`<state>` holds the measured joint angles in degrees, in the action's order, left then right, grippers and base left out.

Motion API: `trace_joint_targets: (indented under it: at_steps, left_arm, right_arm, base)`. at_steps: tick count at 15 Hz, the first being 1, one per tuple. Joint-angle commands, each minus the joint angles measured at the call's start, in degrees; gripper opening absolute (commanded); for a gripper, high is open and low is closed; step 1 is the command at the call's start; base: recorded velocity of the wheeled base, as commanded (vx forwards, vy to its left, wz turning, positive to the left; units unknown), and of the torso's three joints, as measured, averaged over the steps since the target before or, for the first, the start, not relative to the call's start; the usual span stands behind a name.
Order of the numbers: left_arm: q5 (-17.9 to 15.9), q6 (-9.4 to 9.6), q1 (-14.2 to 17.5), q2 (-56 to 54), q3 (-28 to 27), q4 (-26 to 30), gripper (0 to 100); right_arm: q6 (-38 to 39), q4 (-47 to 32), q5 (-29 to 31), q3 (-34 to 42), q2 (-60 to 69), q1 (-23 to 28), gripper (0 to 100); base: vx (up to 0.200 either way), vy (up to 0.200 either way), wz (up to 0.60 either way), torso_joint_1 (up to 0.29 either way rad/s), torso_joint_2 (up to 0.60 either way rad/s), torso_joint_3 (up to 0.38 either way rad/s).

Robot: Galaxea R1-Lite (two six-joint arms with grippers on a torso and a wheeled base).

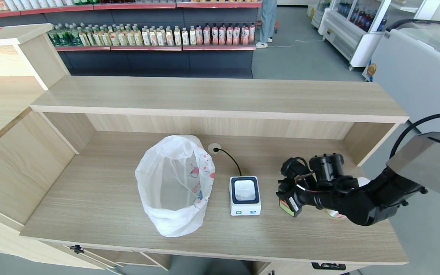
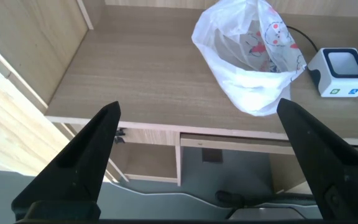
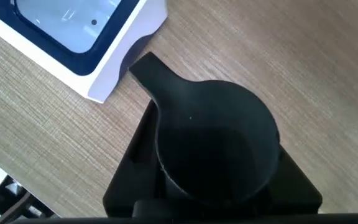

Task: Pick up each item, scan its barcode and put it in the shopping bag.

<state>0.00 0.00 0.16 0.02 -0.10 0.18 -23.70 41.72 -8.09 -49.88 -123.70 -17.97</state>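
scanner lies between the shopping bag and the right gripper.

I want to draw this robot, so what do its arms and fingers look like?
The right arm is black and chunky, made of rounded sections, with thin wires near its tip and a thick black cable curving above it. The left fingers are two flat black wedges that narrow toward their tips.
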Motion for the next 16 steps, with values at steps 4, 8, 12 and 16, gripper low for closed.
trace_joint_targets:
  at_steps: [4, 8, 12, 16]
  left_arm:
    - [0.00, 0.00, 0.02, -0.02, 0.01, -0.01, 100]
    - [0.00, 0.00, 0.02, -0.02, 0.01, -0.01, 100]
    - [0.00, 0.00, 0.02, -0.02, 0.01, -0.01, 100]
    - [0.00, 0.00, 0.02, -0.02, 0.01, -0.01, 100]
  right_arm:
    - [13.33, 6.45, -4.39, 3.30, 17.00, 3.03, 0]
    - [3.66, 22.88, -13.35, 16.22, 25.35, 4.26, 0]
    - [-27.37, 29.48, -43.50, 24.22, 25.17, 9.62, 0]
    - [-63.14, 13.65, -55.27, 23.78, 21.57, 10.15, 0]
  base:
    - [0.000, 0.000, 0.00, 0.000, 0.00, 0.000]
    - [0.000, 0.000, 0.00, 0.000, 0.00, 0.000]
    - [0.000, 0.000, 0.00, 0.000, 0.00, 0.000]
    - [0.000, 0.000, 0.00, 0.000, 0.00, 0.000]
